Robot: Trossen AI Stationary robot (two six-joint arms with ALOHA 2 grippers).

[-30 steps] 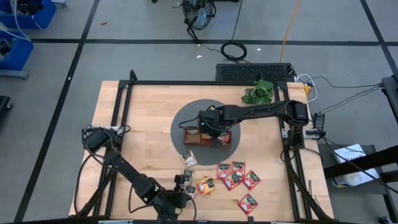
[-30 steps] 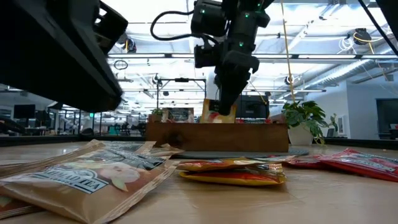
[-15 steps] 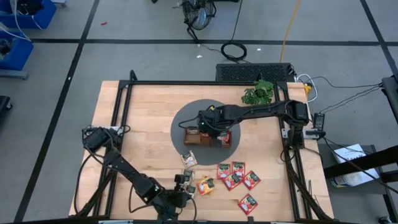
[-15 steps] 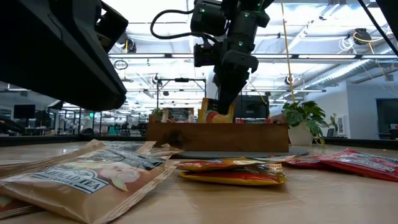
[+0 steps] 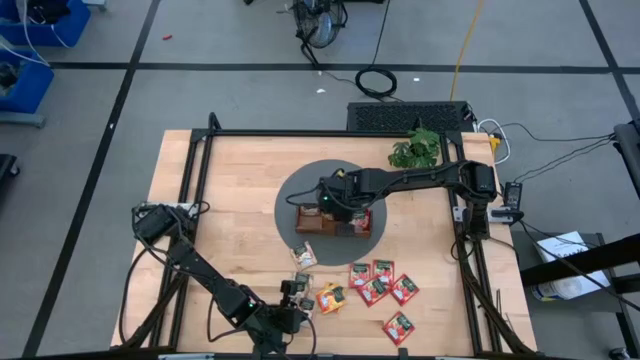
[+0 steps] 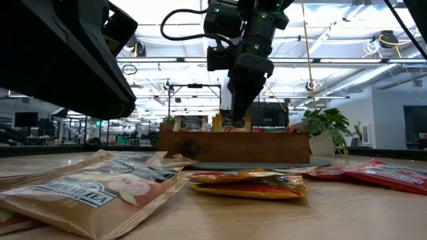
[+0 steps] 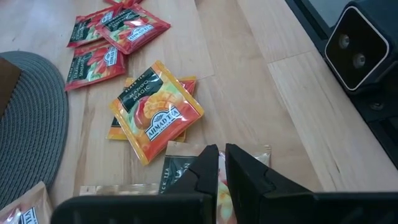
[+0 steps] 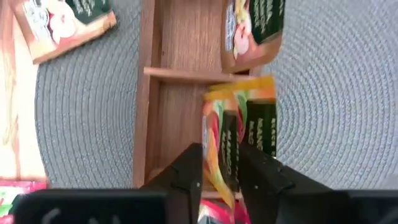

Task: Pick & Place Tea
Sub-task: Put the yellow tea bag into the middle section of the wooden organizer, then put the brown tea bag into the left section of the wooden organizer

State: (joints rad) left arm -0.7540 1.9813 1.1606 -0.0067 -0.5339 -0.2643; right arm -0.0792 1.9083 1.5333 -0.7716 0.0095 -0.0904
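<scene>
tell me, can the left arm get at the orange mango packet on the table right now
Probably yes. The left gripper hovers just short of the orange mango packet, which lies face up on another orange packet with nothing over it; the right gripper is off over the tray.

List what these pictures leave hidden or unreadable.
- High view: the wooden tray compartments, covered by the right gripper.
- Right wrist view: whether the orange packet is still gripped; it is blurred between the fingers.
- Left wrist view: the pale packet, covered by the left gripper.
</scene>
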